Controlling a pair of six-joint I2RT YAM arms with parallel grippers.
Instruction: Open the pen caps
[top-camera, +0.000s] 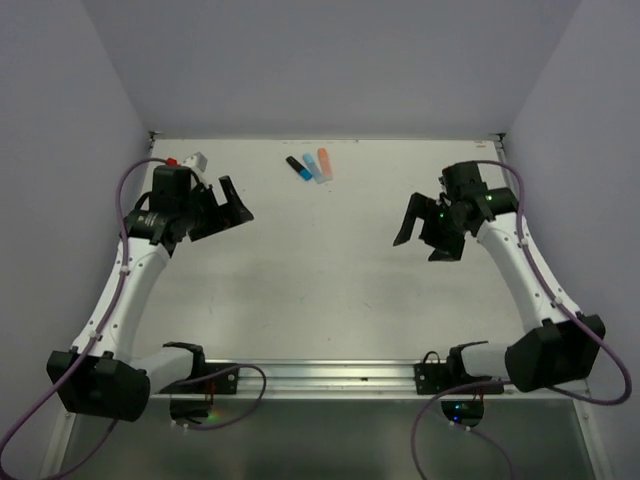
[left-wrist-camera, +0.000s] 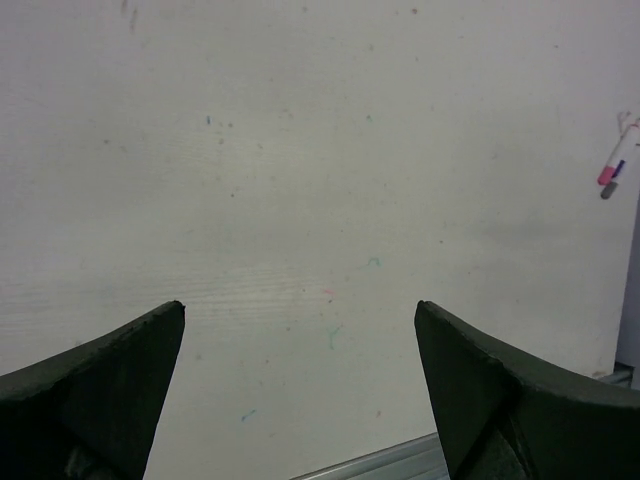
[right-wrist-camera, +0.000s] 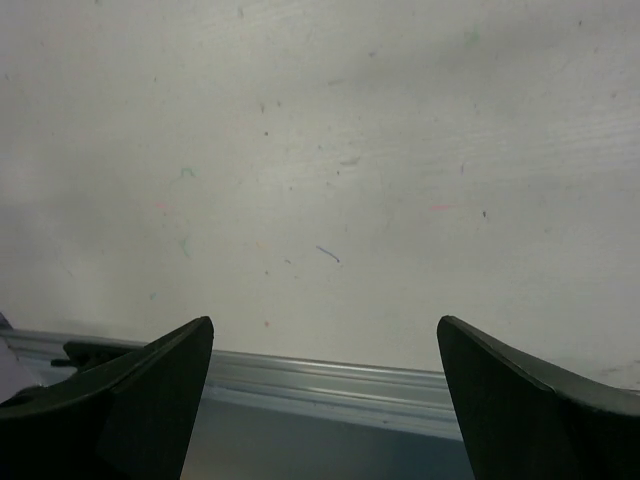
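Note:
Markers lie at the back middle of the white table (top-camera: 320, 270): a black marker with a blue end (top-camera: 299, 168), a blue one (top-camera: 314, 170) and a salmon one (top-camera: 323, 160). Thin white pens lie at the right side, hidden behind my right arm. The left wrist view shows a white pen with a pink cap (left-wrist-camera: 607, 175) at its right edge. My left gripper (top-camera: 232, 205) (left-wrist-camera: 299, 305) is open and empty above bare table. My right gripper (top-camera: 420, 235) (right-wrist-camera: 325, 320) is open and empty, facing the near edge.
A metal rail (top-camera: 320, 375) (right-wrist-camera: 330, 375) runs along the table's near edge between the arm bases. Grey walls close in the table at the back and on both sides. The tabletop carries small ink marks.

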